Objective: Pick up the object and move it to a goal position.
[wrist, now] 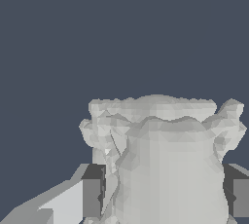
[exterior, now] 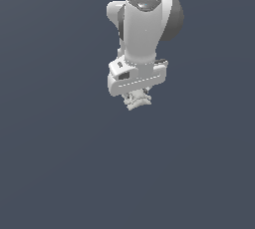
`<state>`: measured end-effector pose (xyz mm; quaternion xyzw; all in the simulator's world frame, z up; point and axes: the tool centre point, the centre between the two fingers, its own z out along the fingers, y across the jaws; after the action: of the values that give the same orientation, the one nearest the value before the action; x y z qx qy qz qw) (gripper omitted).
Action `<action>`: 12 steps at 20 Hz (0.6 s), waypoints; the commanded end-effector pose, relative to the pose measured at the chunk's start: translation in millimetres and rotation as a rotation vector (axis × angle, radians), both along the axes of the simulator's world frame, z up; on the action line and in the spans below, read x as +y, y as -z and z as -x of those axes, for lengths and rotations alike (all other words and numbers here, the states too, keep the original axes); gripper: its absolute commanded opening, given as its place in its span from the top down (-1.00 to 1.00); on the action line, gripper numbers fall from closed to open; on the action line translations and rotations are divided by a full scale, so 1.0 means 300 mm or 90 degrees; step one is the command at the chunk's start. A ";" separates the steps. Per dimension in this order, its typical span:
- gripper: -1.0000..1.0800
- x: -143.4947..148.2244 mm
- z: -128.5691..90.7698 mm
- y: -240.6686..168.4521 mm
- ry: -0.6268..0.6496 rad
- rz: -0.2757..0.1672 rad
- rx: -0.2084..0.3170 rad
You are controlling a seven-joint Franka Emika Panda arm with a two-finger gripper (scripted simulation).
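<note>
The object [exterior: 136, 100] is a small off-white lump with bumpy edges, showing just below the white hand in the exterior view. In the wrist view the object [wrist: 165, 155] fills the space between the two fingers, with one dark finger pad [wrist: 92, 196] against one side and the other pad [wrist: 239, 196] against the opposite side. My gripper [exterior: 136, 96] points straight down and is shut on the object. Its fingertips are mostly hidden behind the object in the exterior view. Whether the object touches the surface below cannot be told.
A plain dark grey-blue surface [exterior: 60, 163] spreads all around the arm. The white arm [exterior: 144, 19] rises out of the exterior view's upper edge. No other objects or markers show.
</note>
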<state>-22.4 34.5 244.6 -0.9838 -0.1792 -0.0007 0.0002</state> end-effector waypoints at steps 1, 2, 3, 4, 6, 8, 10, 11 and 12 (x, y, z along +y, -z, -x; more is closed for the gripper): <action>1.00 -0.010 0.004 -0.097 0.000 0.000 0.000; 1.00 -0.013 0.005 -0.134 0.000 0.000 0.000; 1.00 -0.017 0.005 -0.171 0.000 -0.001 0.001; 1.00 -0.021 0.005 -0.208 0.000 -0.001 0.001; 1.00 -0.029 0.006 -0.281 0.000 -0.001 0.001; 1.00 -0.036 0.006 -0.352 0.000 -0.001 0.001; 1.00 -0.044 0.006 -0.423 0.000 -0.001 0.001; 1.00 -0.048 0.006 -0.458 0.000 -0.001 0.001; 1.00 -0.051 0.005 -0.493 0.000 -0.001 0.001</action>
<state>-23.5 20.8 376.2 -0.9838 -0.1793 -0.0007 0.0006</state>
